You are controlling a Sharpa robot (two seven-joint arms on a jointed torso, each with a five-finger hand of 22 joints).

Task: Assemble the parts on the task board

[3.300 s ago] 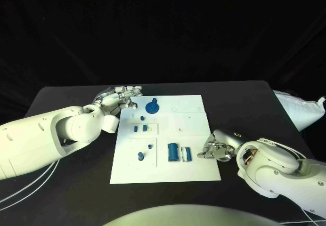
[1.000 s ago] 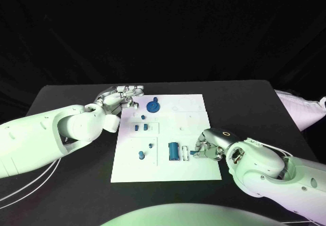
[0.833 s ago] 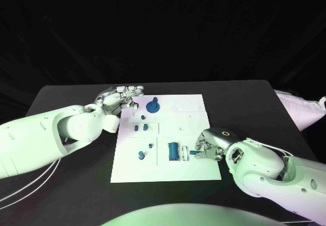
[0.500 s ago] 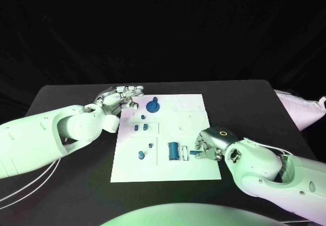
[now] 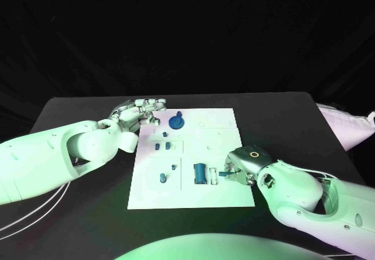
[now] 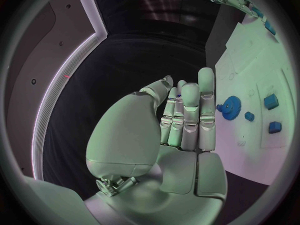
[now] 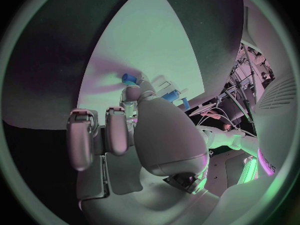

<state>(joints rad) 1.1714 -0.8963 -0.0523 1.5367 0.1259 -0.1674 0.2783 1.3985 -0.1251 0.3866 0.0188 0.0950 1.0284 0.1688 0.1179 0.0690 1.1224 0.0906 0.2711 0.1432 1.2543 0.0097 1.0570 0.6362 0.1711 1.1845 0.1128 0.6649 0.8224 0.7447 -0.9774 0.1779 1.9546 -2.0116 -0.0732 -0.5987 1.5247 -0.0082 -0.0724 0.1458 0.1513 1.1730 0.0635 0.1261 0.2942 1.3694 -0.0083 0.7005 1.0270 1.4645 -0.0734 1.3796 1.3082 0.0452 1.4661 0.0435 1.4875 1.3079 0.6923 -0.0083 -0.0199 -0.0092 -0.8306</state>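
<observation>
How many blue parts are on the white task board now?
8: blue gear at the far edge; one small piece beside it; a pair further in; two small ones near-left; a cylinder mid-board; one at the right hand's fingertips. That hand may hide more.

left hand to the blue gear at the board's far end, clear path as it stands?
Probably yes. The left hand hovers just beside the blue gear at the far end of the task board, holding nothing, with nothing between them. The right hand is busy at the near end.
</observation>
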